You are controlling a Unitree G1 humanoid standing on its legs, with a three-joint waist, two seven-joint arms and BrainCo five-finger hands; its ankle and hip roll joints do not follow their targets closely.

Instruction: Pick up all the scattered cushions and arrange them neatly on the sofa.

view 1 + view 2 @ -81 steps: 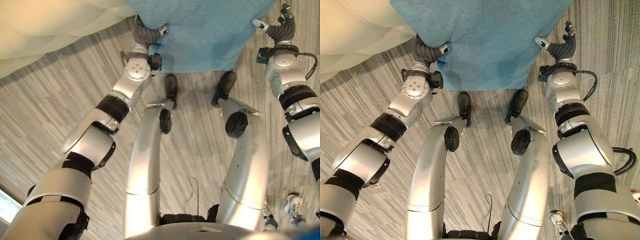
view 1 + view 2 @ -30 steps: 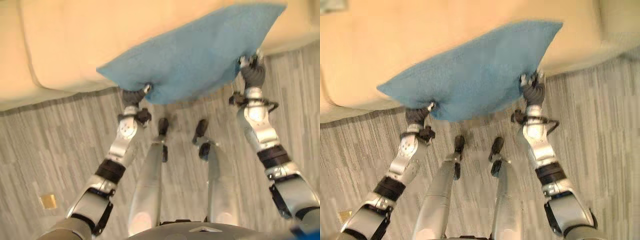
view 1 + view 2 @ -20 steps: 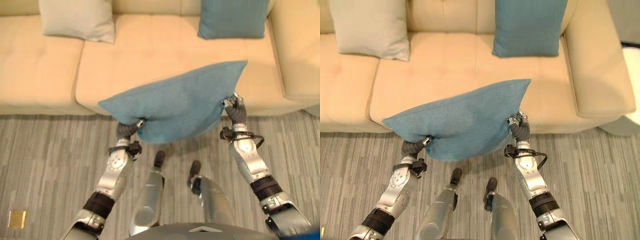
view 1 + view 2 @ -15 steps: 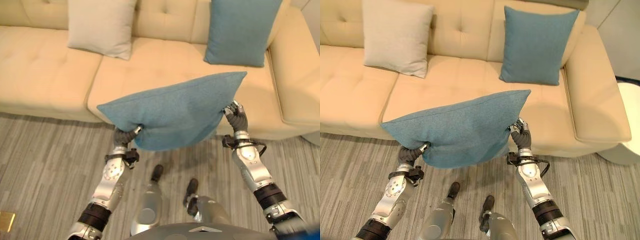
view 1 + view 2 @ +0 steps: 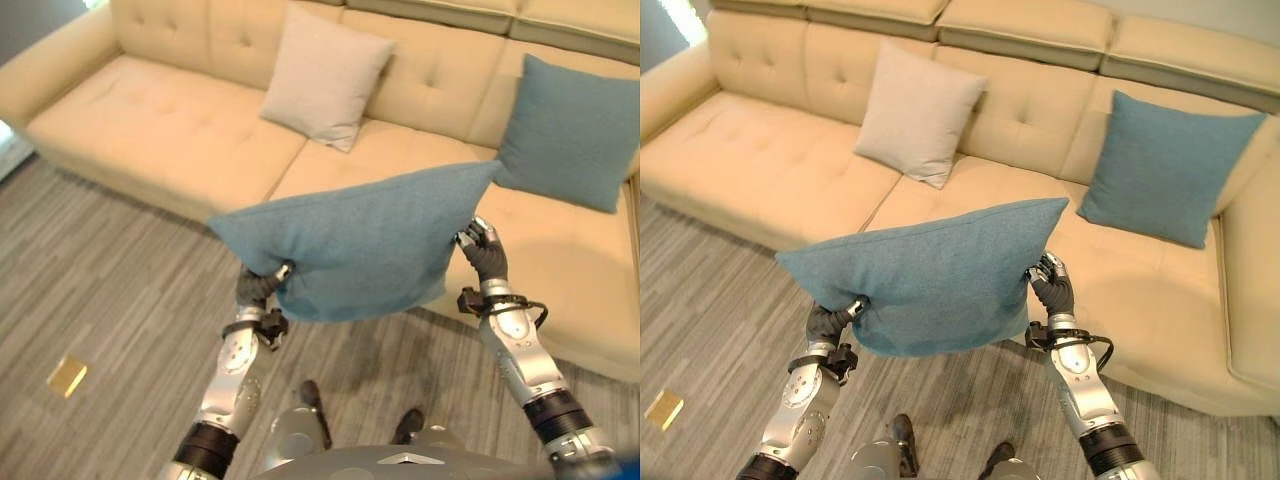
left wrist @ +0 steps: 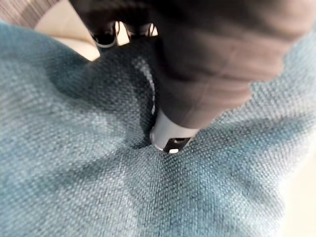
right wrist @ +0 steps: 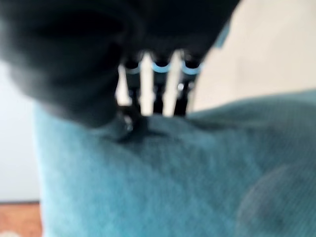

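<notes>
In the left eye view I have the blue cushion (image 5: 360, 245) held up at mid-frame between both hands, off the floor and in front of the cream sofa (image 5: 150, 120); my left hand (image 5: 258, 287) is clamped on its lower left edge, thumb pressed into the fabric, and my right hand (image 5: 484, 252) grips the right edge, fingers curled onto it. In the right eye view a beige cushion (image 5: 916, 112) leans on the sofa back at upper centre, and a second blue cushion (image 5: 1165, 168) leans at upper right. In the left wrist view I see my thumb (image 6: 170, 136) dug into the blue weave. In the right wrist view my fingers (image 7: 148, 81) hook over the cushion's top edge
</notes>
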